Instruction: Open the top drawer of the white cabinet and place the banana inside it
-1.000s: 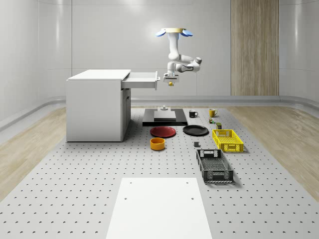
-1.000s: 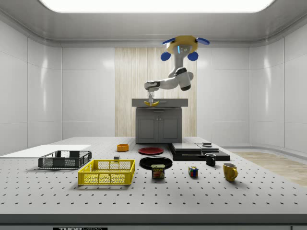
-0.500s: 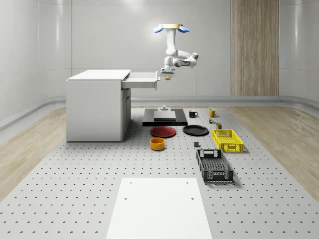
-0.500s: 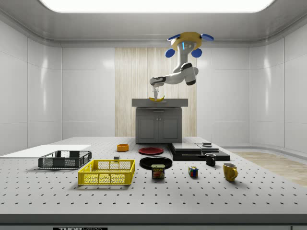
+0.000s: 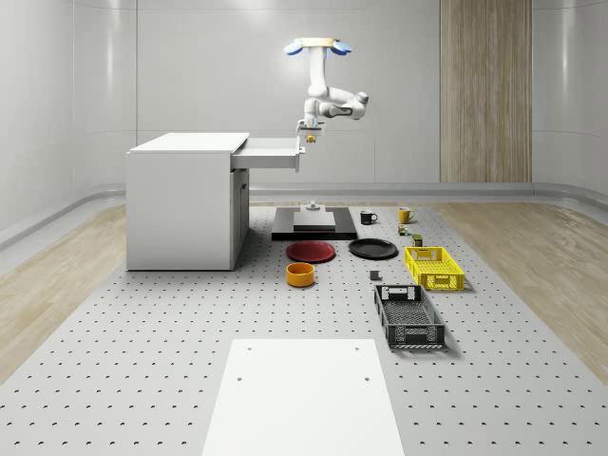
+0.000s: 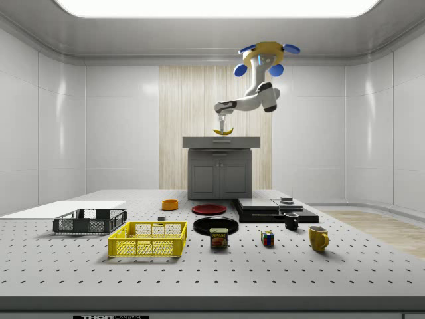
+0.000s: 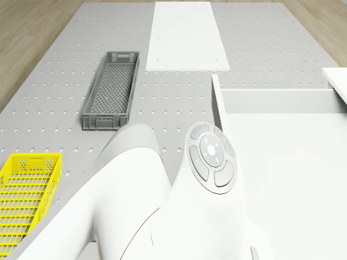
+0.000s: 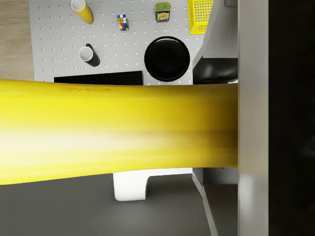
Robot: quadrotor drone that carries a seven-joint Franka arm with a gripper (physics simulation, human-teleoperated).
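Landmark: the white cabinet (image 5: 182,201), standing at one end of the perforated table (image 5: 142,351).
Top drawer (image 5: 271,152): already standing pulled out from the cabinet's front, its tray open to above.
Drone (image 5: 317,45): hovering in the air, higher than the cabinet top and just beyond the drawer's outer end.
Gripper (image 5: 309,134): hanging at the end of the bent arm, just above the drawer's front edge, clamping the banana between its fingers.
Banana (image 6: 223,131): being carried crosswise under the gripper, just above the cabinet's top line and not yet inside the drawer.
Step in hand: I'm judging the opening as done; the carrying-over is going on.
Next move: I'm expecting it to call for bringing the banana further in over the open tray, lowering it below the drawer's walls, then letting go.
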